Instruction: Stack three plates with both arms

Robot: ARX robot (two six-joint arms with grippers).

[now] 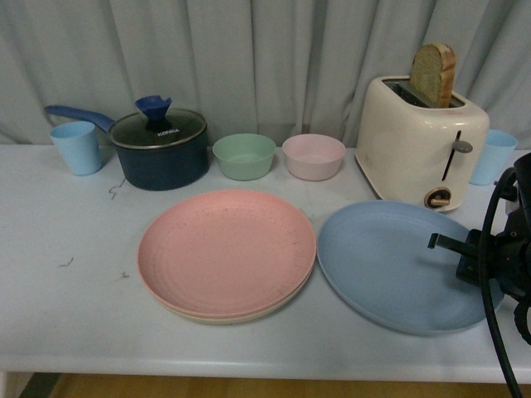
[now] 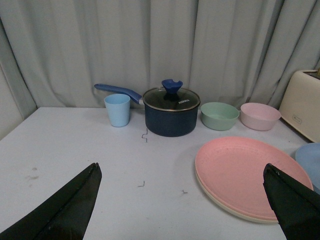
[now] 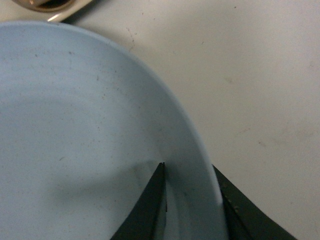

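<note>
R wrist cam: right gripper [image 3: 188,169] seemingly pinches blue plate [image 3: 75,125] rim; left gripper [image 2: 181,167] spread.

Grey pleated curtain [image 1: 249,66] behind white table [image 1: 66,307]; wooden floor [image 1: 249,388] below.

The right arm [image 1: 502,257], at the right edge of the frame in the front view, is a bulky black block of dull, angular parts. A thick black cable [image 1: 488,211] arcs along it and runs out at the lower right corner. The right end effector [image 1: 440,243] shows there as one thin, flat black bar. In the right wrist view its fingers [image 3: 147,210] are matte black tapering blades. The left end effector [image 2: 181,169] has broader black wedge-shaped fingers [image 2: 60,212] that narrow to blunt tips.
</note>
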